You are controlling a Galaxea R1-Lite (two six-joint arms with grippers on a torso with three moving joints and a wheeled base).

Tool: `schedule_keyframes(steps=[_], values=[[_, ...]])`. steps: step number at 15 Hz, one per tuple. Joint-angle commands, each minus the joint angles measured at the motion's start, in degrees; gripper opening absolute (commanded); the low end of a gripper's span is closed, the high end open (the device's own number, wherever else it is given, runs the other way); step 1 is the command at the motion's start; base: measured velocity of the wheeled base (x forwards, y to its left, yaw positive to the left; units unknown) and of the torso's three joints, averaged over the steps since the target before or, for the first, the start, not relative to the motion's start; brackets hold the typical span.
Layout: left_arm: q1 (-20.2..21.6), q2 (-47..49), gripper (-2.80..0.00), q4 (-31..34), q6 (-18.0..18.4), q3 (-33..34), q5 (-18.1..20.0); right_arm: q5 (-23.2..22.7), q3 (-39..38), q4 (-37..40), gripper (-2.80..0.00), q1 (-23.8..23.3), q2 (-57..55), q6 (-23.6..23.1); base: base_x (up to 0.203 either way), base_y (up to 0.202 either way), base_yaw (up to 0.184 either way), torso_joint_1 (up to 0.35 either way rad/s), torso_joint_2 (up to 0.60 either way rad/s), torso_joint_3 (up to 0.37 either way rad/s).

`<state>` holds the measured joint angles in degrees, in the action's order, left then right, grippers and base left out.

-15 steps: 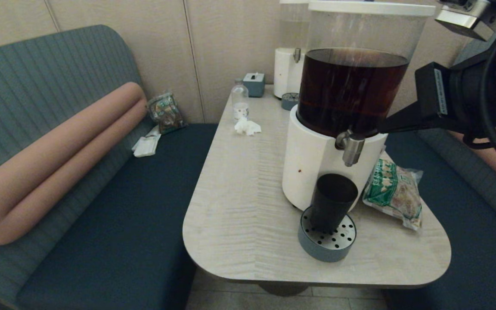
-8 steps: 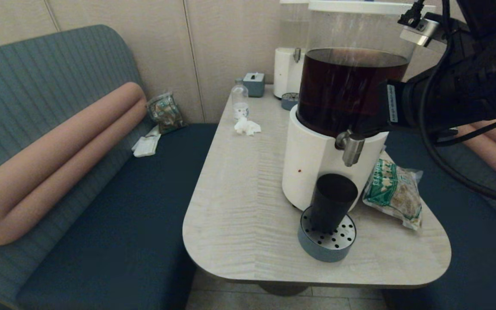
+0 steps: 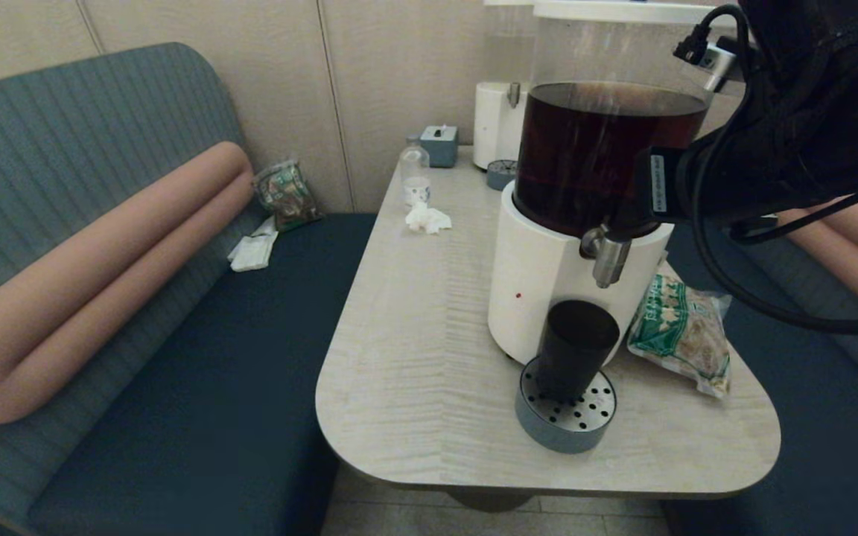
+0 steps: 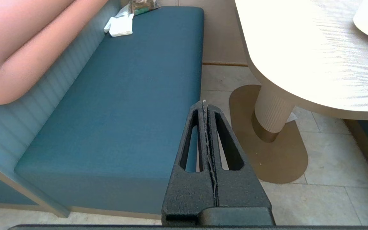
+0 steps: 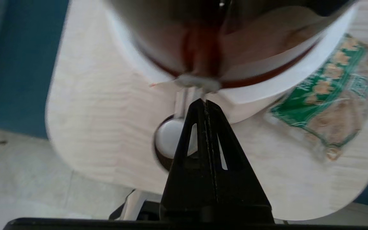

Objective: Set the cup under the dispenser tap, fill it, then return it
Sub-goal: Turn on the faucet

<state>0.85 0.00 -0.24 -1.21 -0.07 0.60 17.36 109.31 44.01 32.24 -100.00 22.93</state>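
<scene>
The smoky-black cup (image 3: pixel 576 346) stands upright on a round grey drip tray (image 3: pixel 567 417), directly below the brushed-silver dispenser tap (image 3: pixel 608 257). The tap belongs to the big dispenser (image 3: pixel 608 149) with dark brown liquid and a white base. My right gripper (image 3: pixel 617 227) reaches in from the right, shut, with its tip at the top of the tap. In the right wrist view the right gripper (image 5: pixel 204 101) points at the tap's cap (image 5: pixel 196 83), and the cup (image 5: pixel 168 142) lies beneath. My left gripper (image 4: pixel 204 103) hangs shut and empty, low beside the bench, above the floor.
A green snack bag (image 3: pixel 682 335) lies right of the cup. At the back stand a second dispenser (image 3: pixel 500 112) with its tray (image 3: pixel 501 173), a small clear bottle (image 3: pixel 415 175), a crumpled tissue (image 3: pixel 427 218) and a grey box (image 3: pixel 440 144). A blue bench (image 3: pixel 198 357) flanks the table (image 3: pixel 414 357).
My right arm has swung left across the tank, bringing its shut fingertips to the top of the tap. The cup has not moved.
</scene>
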Motion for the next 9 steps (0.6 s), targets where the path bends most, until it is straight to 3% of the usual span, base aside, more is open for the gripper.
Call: schedule_keyframes(steps=[1, 9], values=[[0.03, 0.0, -2.8, -0.02, -0.02, -0.01, 0.02, 0.22, 0.11, 0.2, -2.8, -0.34, -0.38, 0.01, 0.0, 0.0, 0.0, 0.0, 0.0, 0.0], [0.03, 0.0, -2.8, -0.02, -0.02, -0.01, -0.07, 0.31, -0.06, -2.61, -2.8, -0.43, -3.28, -0.25, 0.0, 0.0, 0.0, 0.0, 0.0, 0.0]])
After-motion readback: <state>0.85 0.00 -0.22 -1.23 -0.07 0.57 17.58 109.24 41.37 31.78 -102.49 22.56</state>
